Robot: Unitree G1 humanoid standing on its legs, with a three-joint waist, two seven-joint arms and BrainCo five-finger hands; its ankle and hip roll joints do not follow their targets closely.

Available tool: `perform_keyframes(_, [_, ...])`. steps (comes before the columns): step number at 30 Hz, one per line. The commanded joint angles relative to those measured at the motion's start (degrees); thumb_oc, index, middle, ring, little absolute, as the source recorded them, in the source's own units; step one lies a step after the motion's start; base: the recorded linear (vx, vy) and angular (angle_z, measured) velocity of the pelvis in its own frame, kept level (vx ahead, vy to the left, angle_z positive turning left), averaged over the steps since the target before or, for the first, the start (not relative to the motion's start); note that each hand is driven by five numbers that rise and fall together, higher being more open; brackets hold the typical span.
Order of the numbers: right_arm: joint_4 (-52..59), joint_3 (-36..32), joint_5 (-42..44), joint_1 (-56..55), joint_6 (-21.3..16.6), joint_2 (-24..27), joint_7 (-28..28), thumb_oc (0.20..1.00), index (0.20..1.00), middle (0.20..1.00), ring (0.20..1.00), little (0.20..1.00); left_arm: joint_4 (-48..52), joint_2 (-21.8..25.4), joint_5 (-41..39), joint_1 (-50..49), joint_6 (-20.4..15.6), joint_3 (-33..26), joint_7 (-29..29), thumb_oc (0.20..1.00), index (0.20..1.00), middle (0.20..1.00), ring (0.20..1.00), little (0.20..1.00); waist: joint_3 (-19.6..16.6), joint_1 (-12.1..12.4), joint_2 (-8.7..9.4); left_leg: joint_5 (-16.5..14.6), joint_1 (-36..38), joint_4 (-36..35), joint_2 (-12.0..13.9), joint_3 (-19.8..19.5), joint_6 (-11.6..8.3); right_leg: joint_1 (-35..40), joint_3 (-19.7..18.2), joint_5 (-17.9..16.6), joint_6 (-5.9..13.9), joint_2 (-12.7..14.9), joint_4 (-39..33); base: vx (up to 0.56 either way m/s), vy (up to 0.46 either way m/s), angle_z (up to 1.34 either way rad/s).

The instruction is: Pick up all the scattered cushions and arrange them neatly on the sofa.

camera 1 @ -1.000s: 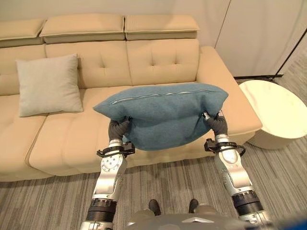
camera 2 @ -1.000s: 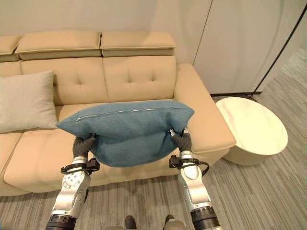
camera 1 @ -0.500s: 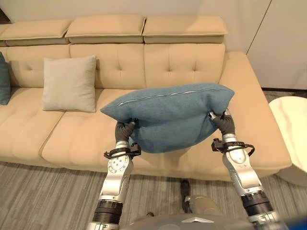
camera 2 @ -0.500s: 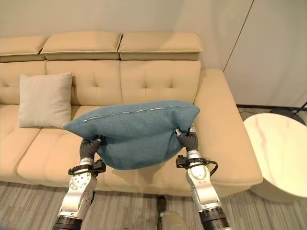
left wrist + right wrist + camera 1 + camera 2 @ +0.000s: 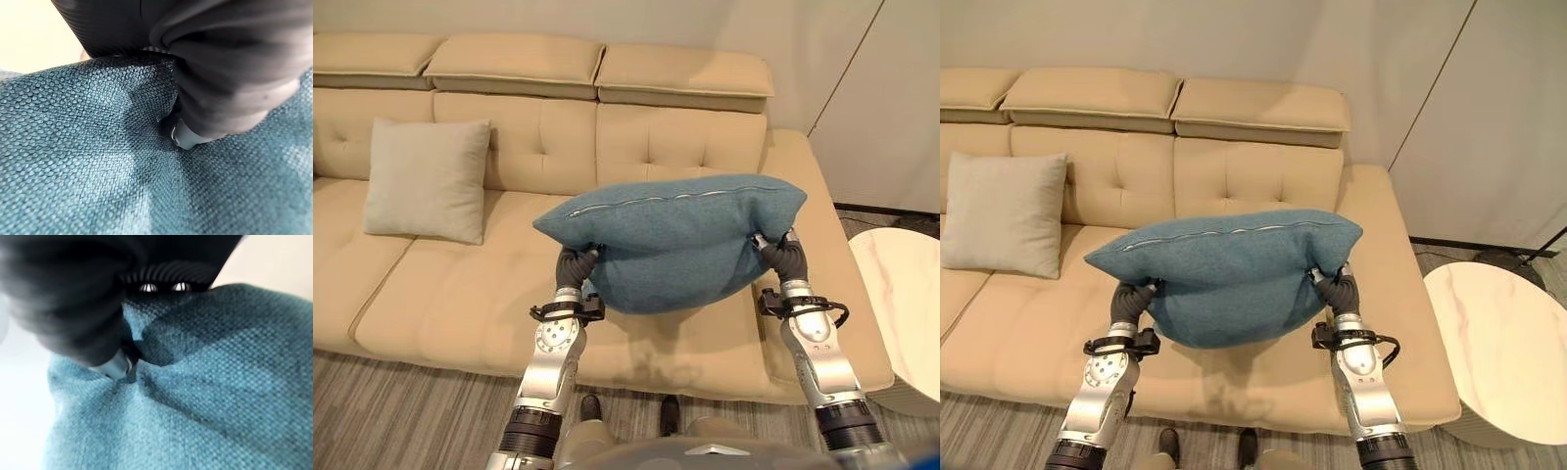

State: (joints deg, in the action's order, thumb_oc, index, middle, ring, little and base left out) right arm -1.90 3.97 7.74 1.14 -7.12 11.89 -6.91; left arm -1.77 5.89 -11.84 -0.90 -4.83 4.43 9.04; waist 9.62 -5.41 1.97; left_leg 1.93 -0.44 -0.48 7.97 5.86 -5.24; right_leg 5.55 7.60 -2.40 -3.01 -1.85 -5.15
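Cushion, teal: the blue-green cushion (image 5: 671,235) is carried in the air above the sofa (image 5: 489,294) seat's right part, zip edge up, so it can go down flat.
Left hand (image 5: 576,266): pinching fabric at the cushion's left end.
Right hand (image 5: 786,259): pinching the right end; two grips keep it level.
Beige cushion (image 5: 426,179): propped against the backrest, left part, already placed.
Likely next: lowering it against the right backrest.
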Motion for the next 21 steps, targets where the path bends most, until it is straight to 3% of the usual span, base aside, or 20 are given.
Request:
perform_keyframes(1, [6.55, 0.22, 0.67, 3.49, -4.74, -2.72, 2.45, 0.200, 0.200, 0.200, 0.200, 0.200, 7.89, 1.04, -0.12, 2.81, -5.41, -0.15, -2.22, 0.200, 0.200, 0.200, 0.200, 0.200, -4.24, 2.08, 0.52, -3.22, 6.69, -3.12, -4.01, 1.55, 1.40, 1.06, -7.38, 0.00, 6.98, 4.93, 2.21, 0.15, 0.255, -0.33])
perform_keyframes(12, [6.08, -0.62, 0.27, 5.82, -3.37, -4.75, 1.84, 0.200, 0.200, 0.200, 0.200, 0.200, 7.66, 1.96, 0.06, 2.91, -5.79, -1.97, -0.99, 0.200, 0.200, 0.200, 0.200, 0.200, -6.19, 2.27, 0.08, -5.46, 11.58, -4.52, -5.47, 8.80, 2.90, 0.48, -10.67, -2.90, 10.03, 6.62, 2.97, 0.07, 0.137, -0.40])
perform_keyframes(21, [0.97, 2.74, -2.67, 13.47, -3.36, -2.70, -1.82, 0.200, 0.200, 0.200, 0.200, 0.200, 1.04, 3.50, 0.64, 11.79, -6.67, -1.34, 2.60, 0.200, 0.200, 0.200, 0.200, 0.200, -7.21, 1.81, -0.61, -6.26, 10.96, -4.52, -6.12, 8.56, 2.84, 0.45, -10.18, -3.41, 10.52, 7.00, 0.86, 0.08, 0.024, -0.13])
